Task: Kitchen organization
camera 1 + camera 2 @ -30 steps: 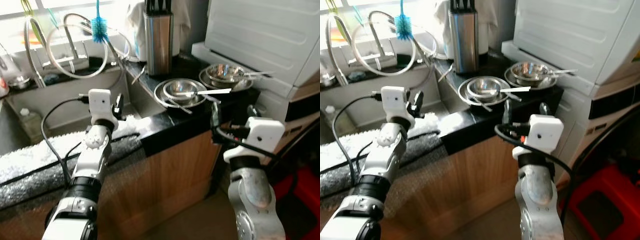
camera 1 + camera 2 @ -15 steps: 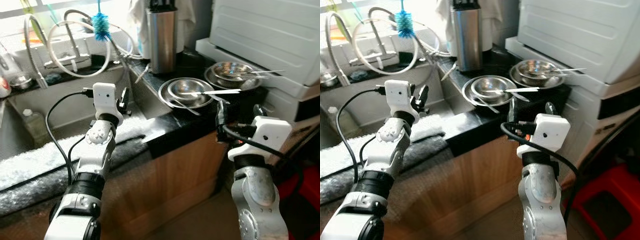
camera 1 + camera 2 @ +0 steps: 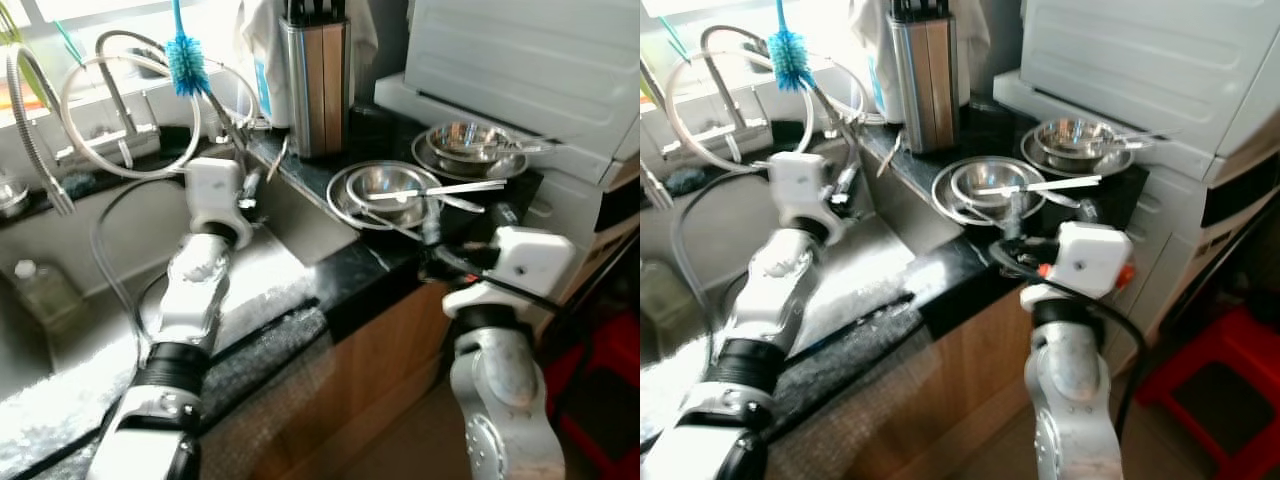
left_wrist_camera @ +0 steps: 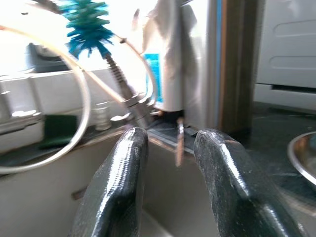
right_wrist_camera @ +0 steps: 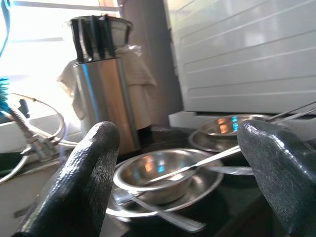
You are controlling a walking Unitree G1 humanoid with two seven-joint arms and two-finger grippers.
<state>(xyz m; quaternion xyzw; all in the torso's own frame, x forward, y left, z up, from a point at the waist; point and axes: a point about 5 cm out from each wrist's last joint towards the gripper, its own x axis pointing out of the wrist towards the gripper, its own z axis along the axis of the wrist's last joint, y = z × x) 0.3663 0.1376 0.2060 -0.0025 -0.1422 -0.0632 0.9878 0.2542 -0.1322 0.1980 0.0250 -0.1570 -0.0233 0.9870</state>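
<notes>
Right wrist view, steel bowl (image 5: 158, 173) ahead between wide-open right gripper (image 5: 180, 182) jaws, left gripper (image 4: 170, 163) jaws parted, empty

Top of knife block (image 3: 315, 80) cut off by frame edge, handles only partly seen. Brush (image 3: 186, 58) handle runs out of pic at top. Left gripper (image 3: 247, 190) fingers blurred, small, can't tell gap from head views. Right gripper (image 3: 462, 222) mostly hidden behind own wrist box. Red stool (image 3: 1215, 385) clipped at right edge.
</notes>
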